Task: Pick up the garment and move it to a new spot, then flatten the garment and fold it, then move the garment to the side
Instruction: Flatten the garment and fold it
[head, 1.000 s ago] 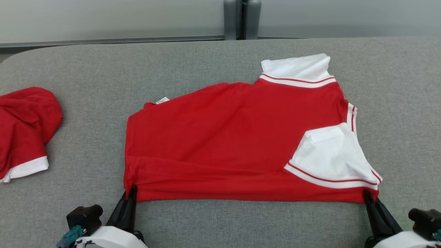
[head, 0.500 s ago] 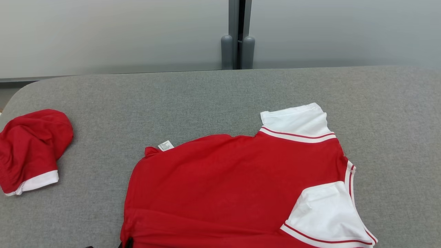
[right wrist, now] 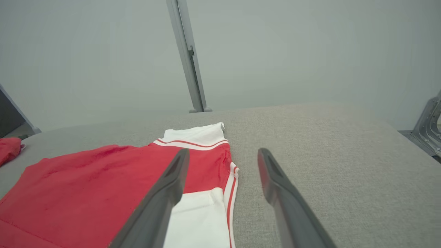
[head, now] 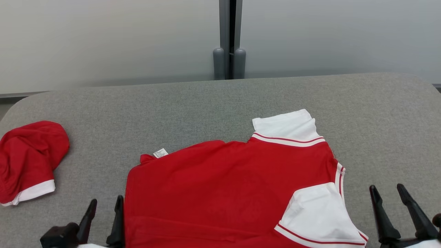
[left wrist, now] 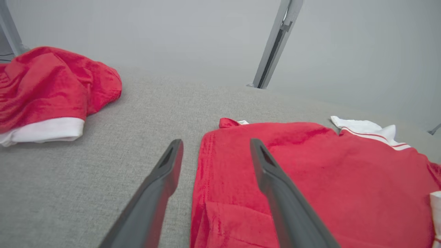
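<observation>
Bare grey fabric tabletop (head: 193,103) lay open beyond and right of the flat red shirt with white sleeves (head: 224,186). A crumpled red garment with a white cuff (head: 27,158) took the left edge; two grey upright posts (head: 218,63) stood behind the far edge.

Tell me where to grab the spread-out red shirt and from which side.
Probably take the shirt by its near corners, coming in low from the robot's side. It lies flat on the table, so only edges offer something to pinch. The open left gripper is lined up with its left edge; the open right gripper sits just outside the white sleeve.
</observation>
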### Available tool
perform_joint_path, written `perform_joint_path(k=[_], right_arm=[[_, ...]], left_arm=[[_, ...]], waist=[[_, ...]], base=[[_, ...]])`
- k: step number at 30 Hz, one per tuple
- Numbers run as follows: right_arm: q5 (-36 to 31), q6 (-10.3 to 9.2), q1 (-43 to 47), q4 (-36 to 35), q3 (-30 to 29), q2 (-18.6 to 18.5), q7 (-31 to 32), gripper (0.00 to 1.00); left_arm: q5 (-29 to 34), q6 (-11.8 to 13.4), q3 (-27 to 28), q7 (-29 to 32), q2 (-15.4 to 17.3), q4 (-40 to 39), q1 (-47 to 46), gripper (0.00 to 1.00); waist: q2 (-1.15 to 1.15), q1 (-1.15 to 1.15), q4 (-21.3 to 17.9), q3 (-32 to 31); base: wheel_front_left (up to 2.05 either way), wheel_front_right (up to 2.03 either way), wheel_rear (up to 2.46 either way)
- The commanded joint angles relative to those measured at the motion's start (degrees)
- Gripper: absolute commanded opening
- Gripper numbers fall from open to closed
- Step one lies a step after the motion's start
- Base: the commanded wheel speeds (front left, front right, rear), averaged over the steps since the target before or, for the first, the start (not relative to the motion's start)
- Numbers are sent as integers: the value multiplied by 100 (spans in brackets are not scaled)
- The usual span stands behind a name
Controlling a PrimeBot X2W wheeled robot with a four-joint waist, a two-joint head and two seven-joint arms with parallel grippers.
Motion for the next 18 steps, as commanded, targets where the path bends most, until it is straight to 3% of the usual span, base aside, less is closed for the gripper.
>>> perform_joint_path(k=[1, 12, 18], right_arm=[[-47, -4, -84, -143, -23, -39, 39, 100], [-137, -3, -22, -525, -76, 49, 332, 100], [-100, -3, -83, -569, -31, 108, 344, 100]], left_arm=[[83, 42, 20, -26, 73, -98, -149, 100], [232, 136, -133, 249, 185, -382, -330, 100], [148, -22, -257, 429, 161, -190, -740, 100]], waist=[[0, 0, -12, -24], [0, 0, -26, -101], [0, 0, -28, 9]], base=[[0, 0, 0], [0, 0, 0], [0, 0, 0]])
